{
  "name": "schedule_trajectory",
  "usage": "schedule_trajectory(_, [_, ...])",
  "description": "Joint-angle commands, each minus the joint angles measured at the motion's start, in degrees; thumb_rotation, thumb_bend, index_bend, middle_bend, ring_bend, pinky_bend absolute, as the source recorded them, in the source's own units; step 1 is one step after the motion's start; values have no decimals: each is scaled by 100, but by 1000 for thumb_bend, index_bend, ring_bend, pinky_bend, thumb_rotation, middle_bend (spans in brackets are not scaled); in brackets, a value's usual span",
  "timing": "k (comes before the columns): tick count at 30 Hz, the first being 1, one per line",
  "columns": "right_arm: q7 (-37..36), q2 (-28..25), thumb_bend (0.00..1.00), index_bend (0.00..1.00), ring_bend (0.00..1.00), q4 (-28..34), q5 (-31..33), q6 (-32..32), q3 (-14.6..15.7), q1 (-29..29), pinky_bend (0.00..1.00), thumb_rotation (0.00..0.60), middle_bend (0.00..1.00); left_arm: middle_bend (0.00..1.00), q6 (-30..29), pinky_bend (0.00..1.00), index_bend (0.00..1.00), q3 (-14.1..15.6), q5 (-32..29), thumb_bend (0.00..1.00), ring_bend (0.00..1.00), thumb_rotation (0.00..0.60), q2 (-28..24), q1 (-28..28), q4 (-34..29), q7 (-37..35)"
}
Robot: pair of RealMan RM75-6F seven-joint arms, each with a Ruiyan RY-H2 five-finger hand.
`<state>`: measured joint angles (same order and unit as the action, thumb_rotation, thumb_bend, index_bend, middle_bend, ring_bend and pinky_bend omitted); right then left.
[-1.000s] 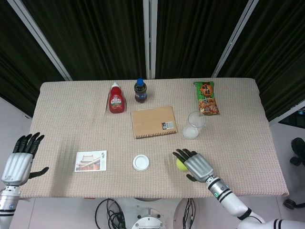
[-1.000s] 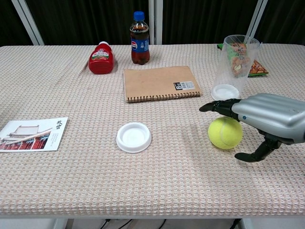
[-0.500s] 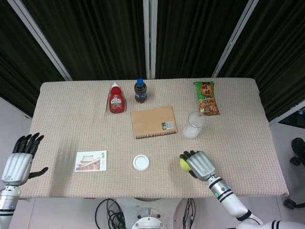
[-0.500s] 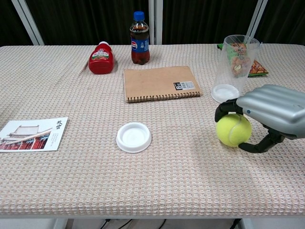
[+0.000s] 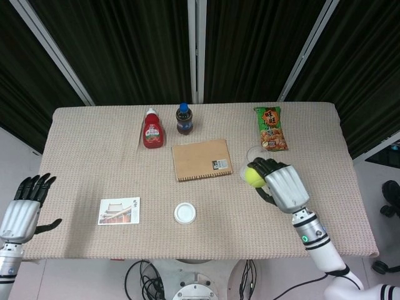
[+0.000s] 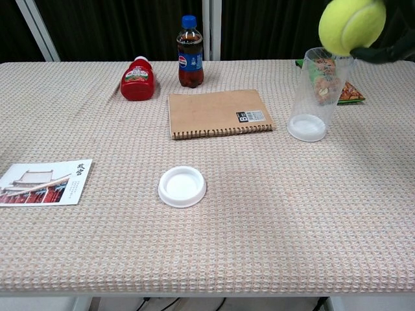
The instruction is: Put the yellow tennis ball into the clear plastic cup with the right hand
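Right hand (image 5: 282,185) raised above the table (image 5: 87,150), fingers curled around the yellow tennis ball (image 5: 254,177), gripping it. In the chest view, ball (image 6: 351,24) at the top edge, just above the rim of the clear plastic cup (image 6: 316,94), with a dark fingertip showing beside it; rest of that hand cut off by the frame there. Cup standing upright on the table, nothing inside it. From the head view, ball overlapping the cup's base, cup mostly hidden behind hand and ball.

Relative to the cup: green snack packet (image 5: 270,128) just behind it, lying flat; brown spiral notebook (image 5: 201,159) just beside it toward the left arm's side; white round lid (image 5: 185,213) nearer the front edge and further toward that side; postcard with a building picture (image 5: 119,210) further that way again, well apart from the cup. Red ketchup bottle (image 5: 153,129) and dark cola bottle with blue cap (image 5: 184,119) behind the notebook, side by side, near each other but apart.

Left hand (image 5: 21,210) off the table's front corner on the far side from the cup, fingers straight and spread, holding nothing.
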<state>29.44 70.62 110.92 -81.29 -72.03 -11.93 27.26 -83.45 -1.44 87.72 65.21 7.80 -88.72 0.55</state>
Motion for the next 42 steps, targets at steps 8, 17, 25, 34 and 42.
schedule_trajectory(8, [728, 18, 370, 502, 517, -388, 1678, 476, -657, 689, 655, 600, 500, 31, -101, 0, 72, 22, 83, 13, 0, 600, -14, -36, -52, 50])
schedule_trajectory(17, [884, 353, 363, 462, 505, -939, 2295, 732, -616, 1079, 647, 600, 476, 31, -15, 0, 72, 42, 96, 13, 0, 600, -39, -1, -130, 23])
schedule_trajectory(25, [742, 223, 278, 269, 293, -803, 2535, 940, -487, 1172, 486, 600, 338, 31, 5, 0, 72, 37, 89, 13, 0, 600, -67, 10, -150, -34])
schedule_trajectory(34, [469, -101, 190, 0, 0, -596, 2996, 1346, -413, 1325, 115, 600, 17, 31, 30, 0, 72, 51, 80, 15, 0, 600, -63, 10, -144, -70])
schedule_trajectory(42, [19, -438, 186, 0, 0, -100, 2144, 709, -150, 894, 51, 600, 0, 31, -79, 0, 72, 24, 133, 15, 0, 600, -111, -7, -185, -98])
